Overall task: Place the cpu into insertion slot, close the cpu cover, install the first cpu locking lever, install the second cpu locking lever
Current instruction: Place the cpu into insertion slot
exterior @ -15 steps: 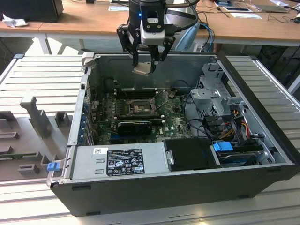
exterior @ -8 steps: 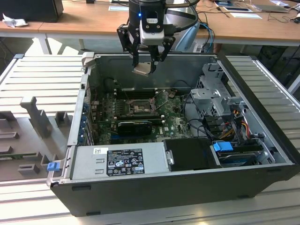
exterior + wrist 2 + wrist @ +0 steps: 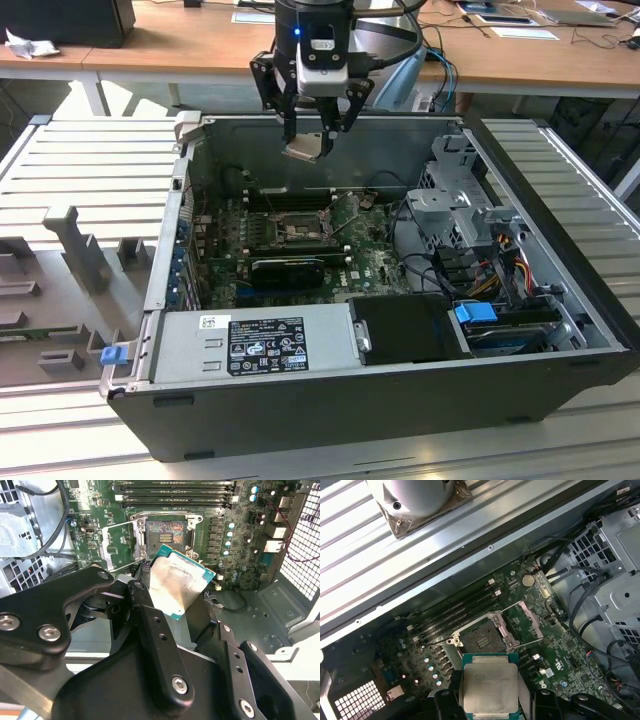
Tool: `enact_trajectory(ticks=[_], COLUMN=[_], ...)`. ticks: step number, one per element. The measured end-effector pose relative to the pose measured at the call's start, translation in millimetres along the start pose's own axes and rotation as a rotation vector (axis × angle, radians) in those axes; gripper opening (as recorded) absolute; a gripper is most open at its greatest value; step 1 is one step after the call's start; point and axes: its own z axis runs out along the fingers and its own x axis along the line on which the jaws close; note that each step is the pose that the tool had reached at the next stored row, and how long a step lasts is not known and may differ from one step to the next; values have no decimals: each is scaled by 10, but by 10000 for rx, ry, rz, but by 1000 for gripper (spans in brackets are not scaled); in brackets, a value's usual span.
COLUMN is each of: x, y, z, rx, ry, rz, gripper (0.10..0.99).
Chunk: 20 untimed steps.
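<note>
Contents of the bench, exterior view's left to exterior view's right.

1. Ribbed metal table (image 3: pixel 60 160), carrying grey fixture blocks (image 3: pixel 78 252) well apart from the work.
2. Open computer case (image 3: pixel 330 400), lying on its side. A power supply (image 3: pixel 255 345) runs along its near wall, with a blue clip (image 3: pixel 112 354) at the corner.
3. Green circuit board (image 3: pixel 372 262) on the case floor, with long black memory slots (image 3: pixel 290 198) towards the far wall and a black card (image 3: pixel 285 270) nearer the front.
4. The insertion slot (image 3: pixel 297 232), between those two and bare. The contact field shows plainly in both wrist views.
5. The cpu cover (image 3: pixel 346 212), swung up and back on the side of the slot towards the exterior view's right, leaving the opening free.
6. The gripper (image 3: pixel 310 138), hanging over the inside of the case, in front of the far wall. Its fingers (image 3: pixel 445 704) are drawn in on two opposite edges of the cpu (image 3: pixel 306 150), the gap no wider than the chip.
7. The cpu: tilted, silvery face away from the board. The slot lies below the fingers and towards the near side of the case, well apart. In the first wrist view the chip's edges look turned against the socket's rim, so squareness is unsettled.
8. Drive cage (image 3: pixel 455 205) and a cable bundle (image 3: pixel 505 262), clear of the path.
</note>
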Motion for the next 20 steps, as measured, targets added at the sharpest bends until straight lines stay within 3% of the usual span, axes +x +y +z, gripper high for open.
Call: enact_trajectory(ticks=[20], x=[0], y=[-1], z=[8], rx=[-12], ry=[-51], rz=[638], gripper=[529])
